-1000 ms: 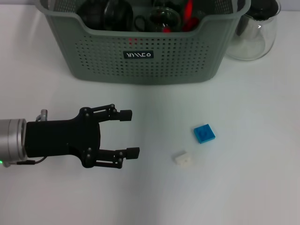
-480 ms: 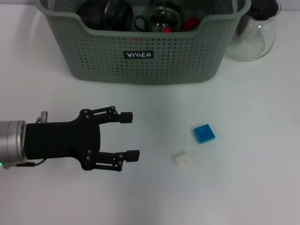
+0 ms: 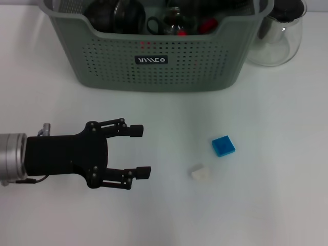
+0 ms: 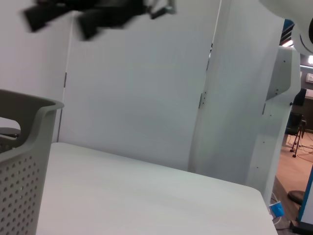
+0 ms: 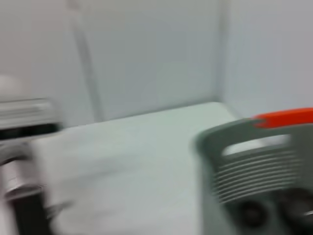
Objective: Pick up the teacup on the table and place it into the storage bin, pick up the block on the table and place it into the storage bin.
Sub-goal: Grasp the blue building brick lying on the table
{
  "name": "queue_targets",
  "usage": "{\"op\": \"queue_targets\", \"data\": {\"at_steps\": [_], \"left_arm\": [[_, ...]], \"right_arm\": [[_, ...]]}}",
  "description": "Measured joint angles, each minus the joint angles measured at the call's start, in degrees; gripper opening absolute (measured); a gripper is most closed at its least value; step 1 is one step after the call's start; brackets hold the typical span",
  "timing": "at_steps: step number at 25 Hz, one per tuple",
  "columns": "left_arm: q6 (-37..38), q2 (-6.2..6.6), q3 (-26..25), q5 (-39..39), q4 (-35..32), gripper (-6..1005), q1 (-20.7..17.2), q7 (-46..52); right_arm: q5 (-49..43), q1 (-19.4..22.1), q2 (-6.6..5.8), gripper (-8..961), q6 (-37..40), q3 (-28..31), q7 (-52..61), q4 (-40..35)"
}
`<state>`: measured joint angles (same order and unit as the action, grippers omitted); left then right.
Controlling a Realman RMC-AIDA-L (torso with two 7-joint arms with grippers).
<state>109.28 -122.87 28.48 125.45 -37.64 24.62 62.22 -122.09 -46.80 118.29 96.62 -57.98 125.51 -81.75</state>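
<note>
Compared with a second earlier, the left gripper (image 3: 136,151) had slid slightly toward the near-left and away from the blocks, fingers spread wide and holding nothing. Inside the bin (image 3: 159,72) the red item (image 3: 206,24) and the dark clutter around it had shifted, so something was working over the bin; the right wrist view, blurred with motion, looked down past the bin rim. I could see the right gripper only as a dark blur at the top of the left wrist view, its fingers open.

My reading: the teacup step looked finished or finishing, since no teacup stood on the table. I could not pick the cup out for certain among the dark items in the bin.

Count on the table: two blocks, one blue block (image 3: 223,146) and one white block (image 3: 200,173), lying close together but apart, right of the left gripper and nearer than the bin. One bin, at the far side. One glass pot (image 3: 279,36) just right of the bin.

Block step not yet started; both blocks untouched.
</note>
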Motion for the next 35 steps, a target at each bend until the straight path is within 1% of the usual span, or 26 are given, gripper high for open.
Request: {"op": "queue_targets", "data": {"at_steps": [2, 5, 9, 11, 15, 18, 23, 27, 31, 35], "left_arm": [[0.0, 0.0, 0.0, 0.0, 0.0, 875, 0.0, 0.0], [0.1, 0.0, -0.1, 0.0, 0.0, 875, -0.1, 0.0], [0.5, -0.01, -0.2, 0.0, -0.1, 874, -0.2, 0.0], [0.5, -0.01, -0.3, -0.1, -0.1, 874, -0.2, 0.0], [0.4, 0.0, -0.3, -0.3, -0.1, 874, -0.3, 0.0], [0.1, -0.03, -0.4, -0.4, 0.0, 874, -0.3, 0.0], [-0.6, -0.16, -0.5, -0.5, 0.0, 874, -0.4, 0.0], [-1.0, -0.18, -1.0, -0.6, 0.7, 874, -0.6, 0.1], [-1.4, -0.19, -1.1, -0.6, 0.9, 874, -0.6, 0.3], [-1.5, -0.33, -1.2, -1.3, 1.2, 874, -0.6, 0.6]], "right_arm": [[2.4, 1.3, -0.46, 761, 3.6, 0.7, -2.5, 0.7], [1.4, 2.6, -0.92, 762, 7.8, -0.1, -5.8, 3.3], [-6.7, 2.2, -1.12, 763, 12.1, -2.6, -7.9, 9.3], [-12.4, 1.8, -0.81, 763, 12.5, -3.8, -8.1, 11.5], [-21.4, 1.2, 0.9, 764, 10.0, -6.1, -8.2, 13.4], [-24.4, 0.8, 1.69, 763, 6.8, -9.9, -8.3, 15.2], [-24.5, -0.5, 1.93, 762, -0.6, -18.1, -8.3, 20.7], [-24.2, -1.9, 2.33, 762, -6.7, -26.0, -8.2, 24.5], [-24.2, -2.5, 2.4, 763, -11.4, -32.9, -7.8, 25.1], [-24.4, -3.4, 2.39, 761, -12.7, -36.8, -7.8, 25.2]]}}
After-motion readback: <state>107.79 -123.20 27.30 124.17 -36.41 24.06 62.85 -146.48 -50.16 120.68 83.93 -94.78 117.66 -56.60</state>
